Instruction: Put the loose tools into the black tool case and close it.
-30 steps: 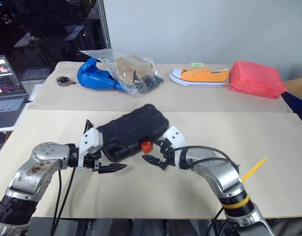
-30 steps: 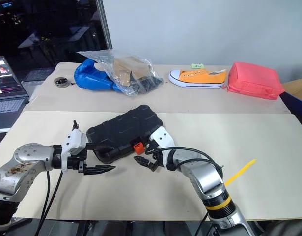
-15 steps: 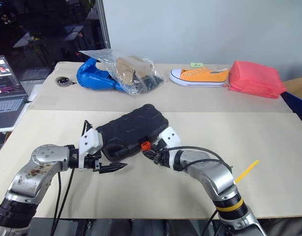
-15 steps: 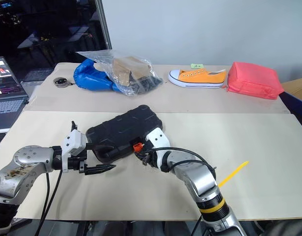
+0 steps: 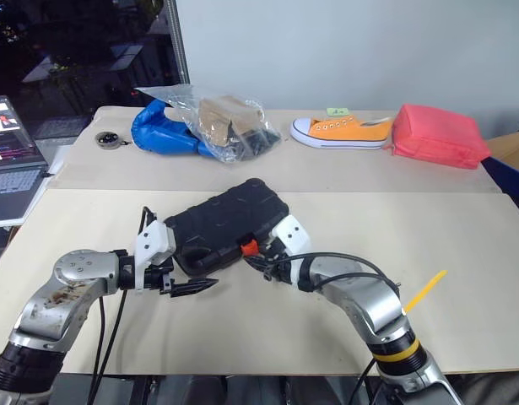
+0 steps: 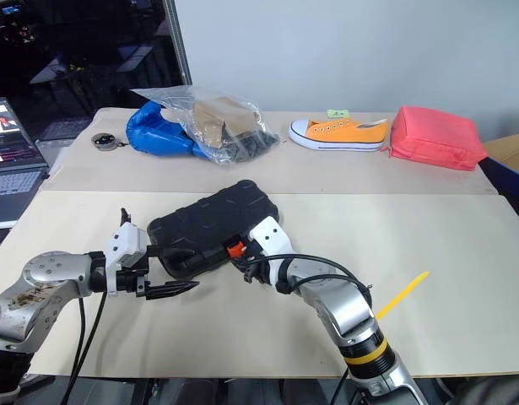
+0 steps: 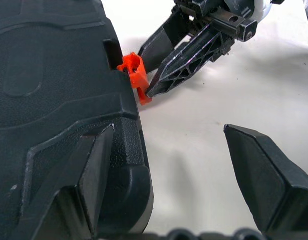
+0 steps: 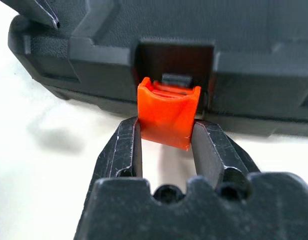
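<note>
Your right hand (image 8: 164,150) pinches the orange latch (image 8: 168,117) on the black tool case's (image 5: 229,224) near edge; left hand (image 5: 187,287) released.

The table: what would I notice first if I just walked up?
Probably the closed black case in the middle of the table, with the right gripper pinching its little orange latch. The left gripper sits open at the case's near corner. At the far edge lie an orange shoe and a pink bag.
</note>
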`<action>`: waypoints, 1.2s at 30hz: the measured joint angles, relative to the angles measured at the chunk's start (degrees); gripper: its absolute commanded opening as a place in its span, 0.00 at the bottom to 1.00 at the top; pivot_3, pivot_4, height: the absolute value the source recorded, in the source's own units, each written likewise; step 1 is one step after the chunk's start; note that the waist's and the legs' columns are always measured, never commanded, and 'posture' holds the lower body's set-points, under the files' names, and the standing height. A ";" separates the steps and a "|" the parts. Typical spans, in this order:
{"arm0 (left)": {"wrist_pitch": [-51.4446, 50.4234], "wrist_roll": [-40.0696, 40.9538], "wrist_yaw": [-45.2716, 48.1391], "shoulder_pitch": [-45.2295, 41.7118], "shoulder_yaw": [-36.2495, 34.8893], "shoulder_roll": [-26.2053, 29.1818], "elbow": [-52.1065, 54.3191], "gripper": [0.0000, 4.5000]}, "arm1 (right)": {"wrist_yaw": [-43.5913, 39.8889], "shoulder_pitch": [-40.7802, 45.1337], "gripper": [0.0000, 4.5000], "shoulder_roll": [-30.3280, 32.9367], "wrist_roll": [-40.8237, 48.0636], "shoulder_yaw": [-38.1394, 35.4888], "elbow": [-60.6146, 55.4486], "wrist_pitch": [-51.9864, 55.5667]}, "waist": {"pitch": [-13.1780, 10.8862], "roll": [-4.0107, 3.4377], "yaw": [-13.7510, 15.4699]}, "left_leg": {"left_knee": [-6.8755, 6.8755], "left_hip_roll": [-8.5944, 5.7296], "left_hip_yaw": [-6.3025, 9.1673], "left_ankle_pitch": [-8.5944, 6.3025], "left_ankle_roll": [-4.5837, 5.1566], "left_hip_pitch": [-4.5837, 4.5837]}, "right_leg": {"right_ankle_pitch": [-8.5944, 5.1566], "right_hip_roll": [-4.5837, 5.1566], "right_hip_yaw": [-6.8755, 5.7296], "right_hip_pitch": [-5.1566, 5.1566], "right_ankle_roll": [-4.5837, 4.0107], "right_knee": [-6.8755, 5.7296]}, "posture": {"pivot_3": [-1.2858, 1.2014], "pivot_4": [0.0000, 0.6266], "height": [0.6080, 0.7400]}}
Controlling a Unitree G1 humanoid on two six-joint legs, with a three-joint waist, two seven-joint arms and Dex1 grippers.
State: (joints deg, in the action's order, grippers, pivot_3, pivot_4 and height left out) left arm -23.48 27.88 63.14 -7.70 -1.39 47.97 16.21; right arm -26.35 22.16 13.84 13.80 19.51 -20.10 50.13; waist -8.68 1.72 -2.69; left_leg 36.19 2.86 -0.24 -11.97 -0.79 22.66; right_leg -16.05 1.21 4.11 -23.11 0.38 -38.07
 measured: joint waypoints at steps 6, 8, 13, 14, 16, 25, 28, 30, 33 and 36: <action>-0.01 -0.04 -0.11 -0.02 -0.01 -0.01 -0.11 0.84 | -1.08 1.69 0.25 -0.27 -0.29 0.20 2.70 -1.45 | 0.00 0.00 -0.16 | 0.00 0.00 0.00 0.00 0.00 -0.01 | 0.01 -0.01 0.02 0.00 -0.01 0.00 | 0.52 0.24 1.00; -0.03 -0.15 -0.35 -0.02 -0.01 -0.03 -0.20 0.84 | -1.08 2.66 0.25 -1.05 -0.78 0.30 4.50 -2.09 | 0.00 0.00 -0.26 | 0.00 0.00 0.04 0.00 0.00 -0.05 | 0.01 -0.04 0.02 0.01 0.00 0.00 | 0.52 0.24 1.00; -0.07 -0.61 -0.76 0.07 0.00 -0.24 -0.18 0.84 | -2.19 4.07 0.59 -1.74 -0.65 0.19 6.83 -2.26 | 0.00 0.00 -0.53 | -0.01 0.00 0.08 0.02 0.03 -0.19 | 0.00 -0.07 0.04 0.10 0.01 -0.02 | 0.52 0.24 1.00; -0.13 -0.62 -0.82 0.07 0.00 -0.31 -0.16 0.84 | -2.87 4.05 0.64 -1.12 -0.53 0.20 6.76 -2.27 | 0.00 0.00 -0.55 | -0.01 0.00 0.08 0.02 0.03 -0.20 | 0.00 -0.07 0.04 0.11 0.01 -0.02 | 0.52 0.24 1.00; -0.19 -0.61 -1.05 0.12 0.05 -0.60 0.06 0.84 | -4.25 3.83 0.64 0.60 -0.04 0.20 5.36 -2.27 | 0.00 -0.01 -0.45 | -0.01 -0.01 0.07 0.02 0.03 -0.18 | -0.02 -0.05 0.05 0.11 0.06 -0.01 | 0.52 0.24 1.00; -0.23 -0.55 -1.24 0.22 -0.02 -0.87 0.15 0.84 | -9.46 2.17 0.08 8.85 2.07 -2.49 0.64 -1.66 | 0.00 -0.01 -0.10 | -0.15 -0.02 0.06 0.02 0.03 -0.21 | -0.04 -0.06 0.06 0.09 0.07 0.02 | 0.52 0.24 1.00; -0.28 -0.59 -1.22 -0.19 0.12 -1.02 -0.30 0.84 | -9.48 2.92 0.01 6.42 2.13 -1.85 2.87 -1.62 | 0.00 -0.01 -0.10 | -0.14 -0.02 0.07 0.02 0.03 -0.25 | -0.08 -0.06 0.07 0.12 0.14 0.01 | 0.52 0.24 1.00; -0.40 -0.64 -1.22 -0.56 0.29 -1.04 -0.53 0.84 | -9.12 4.33 0.01 4.54 1.93 -0.62 5.41 -1.61 | 0.00 -0.01 -0.07 | -0.12 -0.02 0.06 0.03 0.03 -0.25 | -0.08 -0.06 0.08 0.13 0.14 0.01 | 0.52 0.24 1.00; -0.51 -0.67 -1.21 -0.88 0.37 -1.09 -0.78 0.84 | -8.41 6.35 0.01 2.15 0.90 0.58 9.53 -1.67 | 0.00 -0.01 -0.03 | -0.10 -0.03 0.05 0.03 0.03 -0.24 | -0.06 -0.05 0.09 0.12 0.13 0.01 | 0.52 0.24 1.00; -0.58 -0.72 -1.29 -1.10 0.33 -1.09 -1.02 0.84 | -7.69 7.85 0.01 0.20 -0.23 0.91 14.15 -2.32 | 0.00 -0.01 -0.17 | -0.11 -0.02 0.05 0.03 0.03 -0.23 | -0.05 -0.06 0.09 0.09 0.09 0.00 | 0.52 0.24 1.00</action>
State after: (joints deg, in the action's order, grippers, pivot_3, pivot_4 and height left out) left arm -24.06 27.16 61.85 -8.80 -1.06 46.88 15.19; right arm -34.04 30.01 14.04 13.57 20.42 -5.95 47.82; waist -8.68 1.71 -2.86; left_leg 36.08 2.84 -0.19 -11.94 -0.77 22.43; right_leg -16.09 1.15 4.20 -23.02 0.48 -38.07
